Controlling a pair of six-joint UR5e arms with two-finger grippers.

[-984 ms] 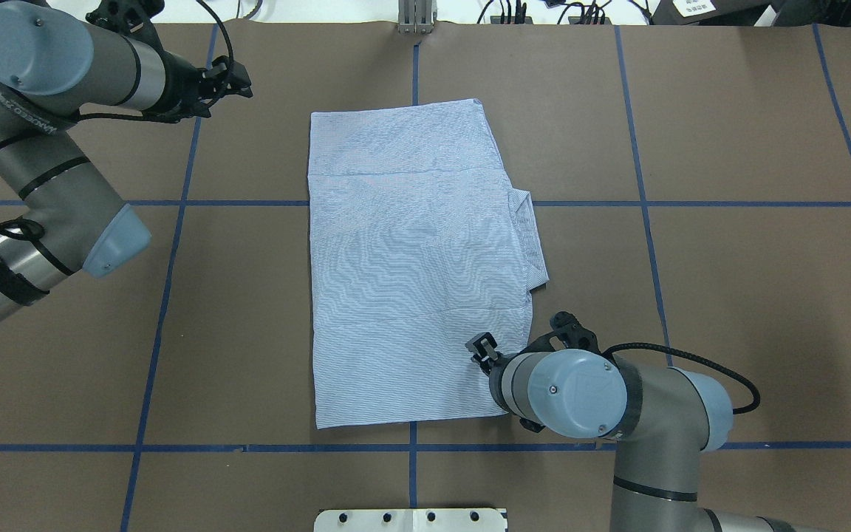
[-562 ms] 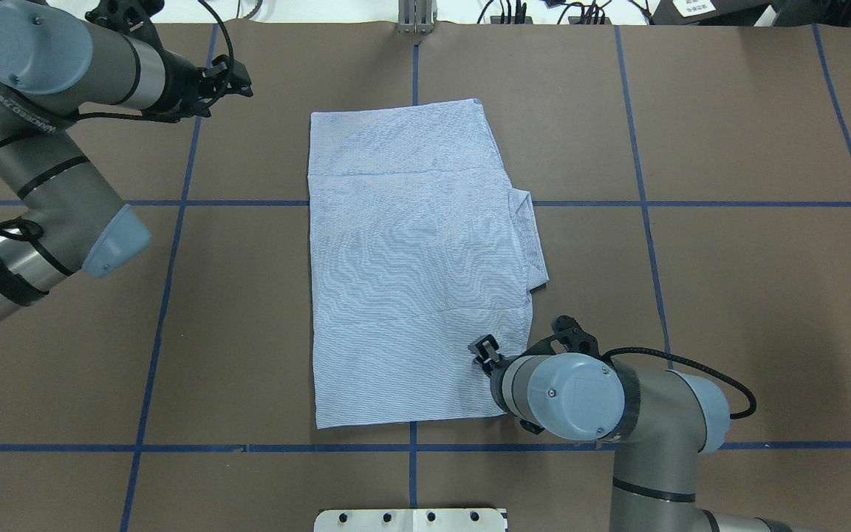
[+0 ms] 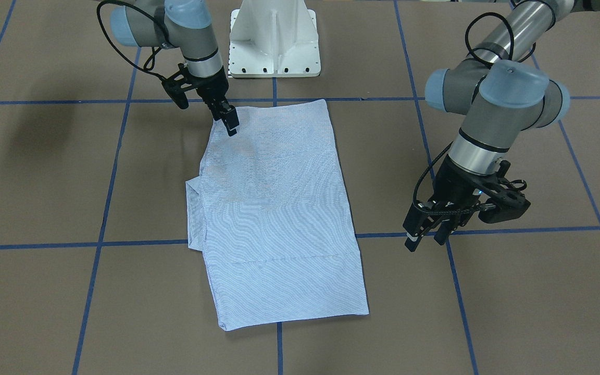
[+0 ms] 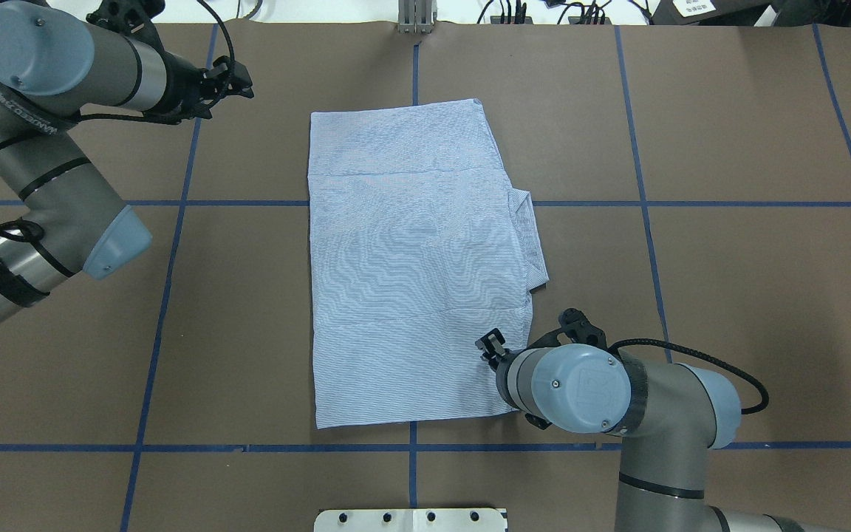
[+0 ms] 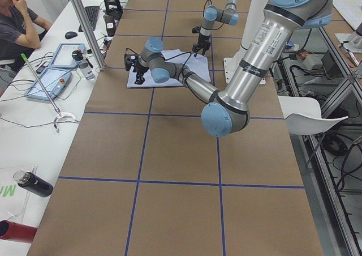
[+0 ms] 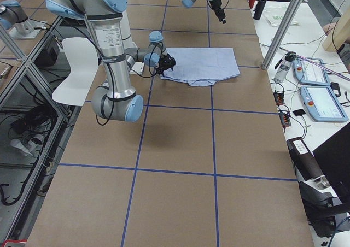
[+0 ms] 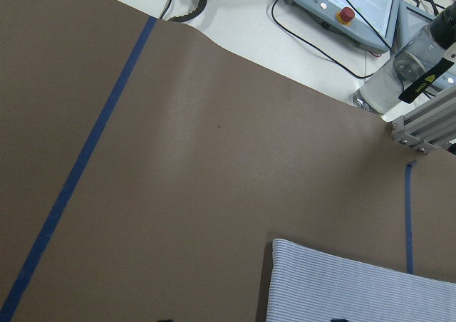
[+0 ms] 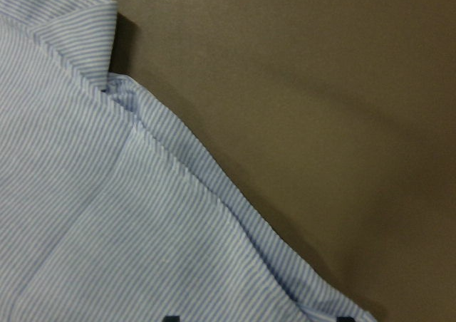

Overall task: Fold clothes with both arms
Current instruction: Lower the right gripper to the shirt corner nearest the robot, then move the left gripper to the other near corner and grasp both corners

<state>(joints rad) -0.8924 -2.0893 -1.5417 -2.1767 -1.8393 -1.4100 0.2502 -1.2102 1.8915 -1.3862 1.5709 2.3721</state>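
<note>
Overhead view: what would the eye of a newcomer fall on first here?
The pinstriped shirt, only partly folded, with a flap sticking out on its right side, lies in the middle of the brown table. The right gripper hangs open over the shirt's near right corner, while the left gripper hovers open over bare table, off its far left corner.

Light falls evenly from overhead, bright and diffuse, so the brown table (image 3: 513, 302) shows no hard glare. In the front-facing view a broad soft shadow lies on it at ten o'clock, and a faint grey one dims the shirt (image 3: 279, 219) toward its eleven o'clock corner. The fine pinstripes break into wavy moiré bands in the overhead and front-facing views. The side views are sharp, with upright lines leaning near the edges. The left wrist view carries a pale sheen at eleven o'clock. The right wrist view is dim, yellowish and soft, with a dark shadow under the cloth's edge.
</note>
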